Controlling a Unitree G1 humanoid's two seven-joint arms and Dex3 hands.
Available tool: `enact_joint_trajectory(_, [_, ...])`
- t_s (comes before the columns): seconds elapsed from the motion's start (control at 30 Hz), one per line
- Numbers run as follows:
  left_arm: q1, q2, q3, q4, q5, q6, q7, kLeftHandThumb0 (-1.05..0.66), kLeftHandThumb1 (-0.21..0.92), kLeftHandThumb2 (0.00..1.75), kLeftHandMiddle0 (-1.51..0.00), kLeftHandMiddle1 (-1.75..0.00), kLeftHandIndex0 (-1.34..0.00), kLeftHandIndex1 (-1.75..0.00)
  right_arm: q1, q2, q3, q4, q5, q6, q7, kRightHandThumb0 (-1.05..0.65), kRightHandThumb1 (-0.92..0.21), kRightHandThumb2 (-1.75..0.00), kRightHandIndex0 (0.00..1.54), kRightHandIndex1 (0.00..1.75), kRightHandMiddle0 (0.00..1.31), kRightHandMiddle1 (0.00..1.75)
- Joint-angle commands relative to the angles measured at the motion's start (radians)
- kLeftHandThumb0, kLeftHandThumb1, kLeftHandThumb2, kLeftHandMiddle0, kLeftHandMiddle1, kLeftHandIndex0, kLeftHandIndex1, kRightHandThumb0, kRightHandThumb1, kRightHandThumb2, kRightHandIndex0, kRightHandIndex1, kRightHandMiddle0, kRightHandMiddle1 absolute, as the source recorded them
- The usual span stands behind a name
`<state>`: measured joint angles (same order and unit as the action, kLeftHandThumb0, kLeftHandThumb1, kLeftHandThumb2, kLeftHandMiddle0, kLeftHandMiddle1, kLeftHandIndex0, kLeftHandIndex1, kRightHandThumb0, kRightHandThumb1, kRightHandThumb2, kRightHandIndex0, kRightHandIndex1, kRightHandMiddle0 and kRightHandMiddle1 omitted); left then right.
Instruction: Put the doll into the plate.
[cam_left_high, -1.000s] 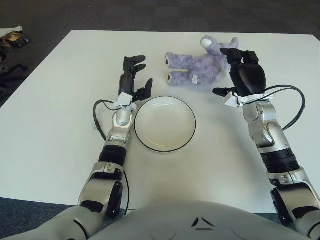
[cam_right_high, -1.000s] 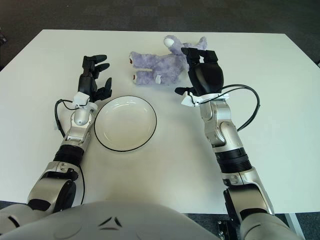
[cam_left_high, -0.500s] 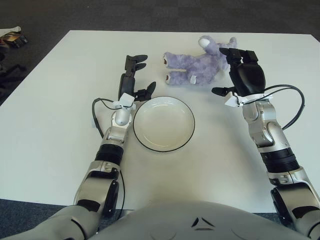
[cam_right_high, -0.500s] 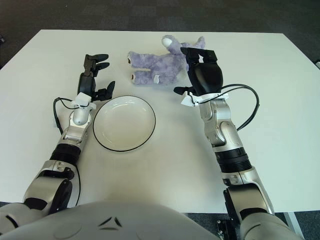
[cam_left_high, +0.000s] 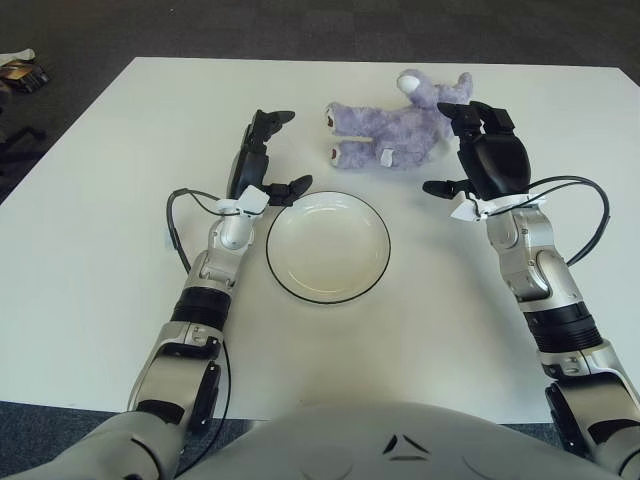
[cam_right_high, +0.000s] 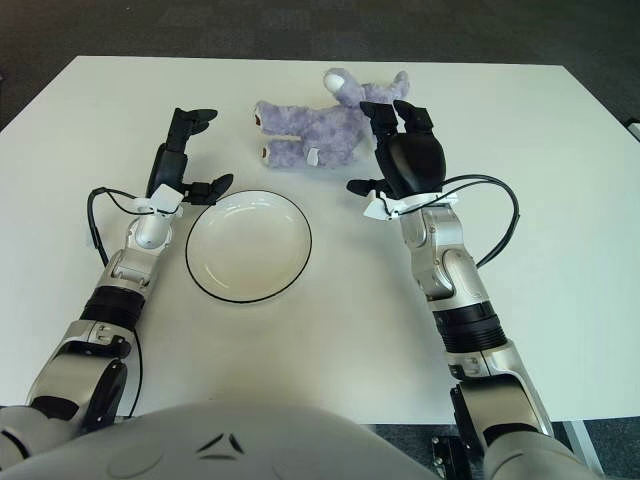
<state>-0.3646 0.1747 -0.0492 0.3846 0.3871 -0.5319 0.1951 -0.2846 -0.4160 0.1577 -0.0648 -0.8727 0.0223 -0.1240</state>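
A white plate (cam_left_high: 328, 247) with a dark rim sits on the white tabletop (cam_left_high: 90, 250), nearest the robot's body of all the things there, and nothing lies in it. Just to the left of the plate, at its far-left rim, is the left hand (cam_left_high: 262, 165): its fingers are spread apart and hold nothing, the thumb reaching toward the plate's rim and the other fingers pointing away from the robot. A dark cable (cam_left_high: 180, 215) loops out from the wrist on the side away from the plate.

Beyond the plate and to its right is the right hand (cam_left_high: 487, 152), raised above the tabletop with its fingers loosely apart and gripping nothing.

Farthest from the robot, behind the plate's far rim, the purple plush doll (cam_left_high: 395, 125) lies on its side on the tabletop, outside the plate. The right hand's fingertips (cam_left_high: 462, 112) show just beside the doll's right end; whether they touch it cannot be told.
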Motion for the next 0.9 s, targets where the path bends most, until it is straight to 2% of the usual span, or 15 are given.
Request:
enact_joint_trajectory(0.0, [-0.002, 0.012, -0.031, -0.066, 0.075, 0.027, 0.027, -0.44, 0.24, 1.02, 0.00, -0.81, 0.00, -0.97, 0.011, -0.004, -0.004, -0.031, -0.009, 0.026, 0.010, -0.69, -0.44, -0.78, 0.09, 0.30, 0.00, 0.53])
enact_joint_trajectory(0.2, [-0.036, 0.024, -0.069, -0.100, 0.197, 0.032, 0.098, -0.49, 0.22, 1.01, 0.00, -0.77, 0.00, -0.92, 0.019, 0.002, -0.007, -0.060, -0.007, 0.061, 0.031, -0.69, -0.46, -0.77, 0.11, 0.31, 0.00, 0.56])
enact_joint_trajectory(0.4, [-0.071, 0.038, -0.091, -0.109, 0.275, 0.038, 0.158, -0.51, 0.19, 1.01, -0.01, -0.78, 0.00, -0.91, 0.025, 0.016, -0.012, -0.089, 0.010, 0.093, 0.054, -0.64, -0.41, -0.81, 0.14, 0.32, 0.00, 0.61])
enact_joint_trajectory(0.63, [-0.147, 0.055, -0.105, -0.106, 0.311, 0.081, 0.162, -0.66, 0.30, 0.92, -0.01, -0.84, 0.00, -1.01, 0.031, 0.023, -0.011, -0.109, 0.008, 0.117, 0.068, -0.63, -0.40, -0.82, 0.14, 0.32, 0.00, 0.61])
enact_joint_trajectory(0.87, [-0.184, 0.068, -0.127, -0.110, 0.332, 0.131, 0.150, -0.69, 0.34, 0.90, -0.02, -0.87, 0.00, -1.04, 0.039, 0.023, -0.010, -0.124, 0.008, 0.132, 0.083, -0.63, -0.40, -0.83, 0.13, 0.32, 0.00, 0.59])
